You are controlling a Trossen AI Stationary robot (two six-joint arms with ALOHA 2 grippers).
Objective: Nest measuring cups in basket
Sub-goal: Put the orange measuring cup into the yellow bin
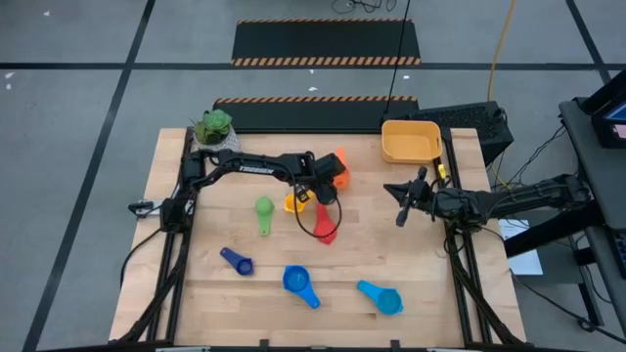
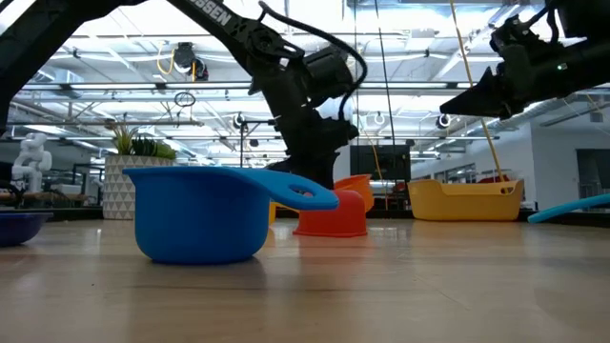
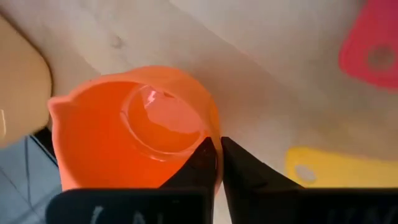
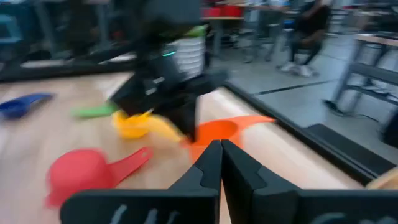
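My left gripper (image 1: 331,176) is shut on the orange cup (image 1: 339,166) near the table's far edge, left of the yellow-orange basket (image 1: 411,142). The yellow cup (image 1: 293,202), green cup (image 1: 264,213) and red cup (image 1: 326,230) rest at mid-table. The dark blue cup (image 1: 237,261), blue cup (image 1: 298,282) and light blue cup (image 1: 381,296) rest nearer the front edge. My right gripper (image 1: 401,210) hangs shut in the air right of the red cup, holding nothing. My left gripper pinches the orange cup's wall at its rim (image 3: 214,163), one finger (image 3: 200,163) inside the bowl and the other (image 3: 244,169) outside. The fingers come from above, slanting down. The cup sits upright, mouth up; whether its base is on the table I cannot tell.
A white pot with a green plant (image 1: 215,130) stands at the far left corner. The basket sits at the far right corner with bare wood (image 1: 381,244) in front of it. The left arm's cable loops over the red cup.
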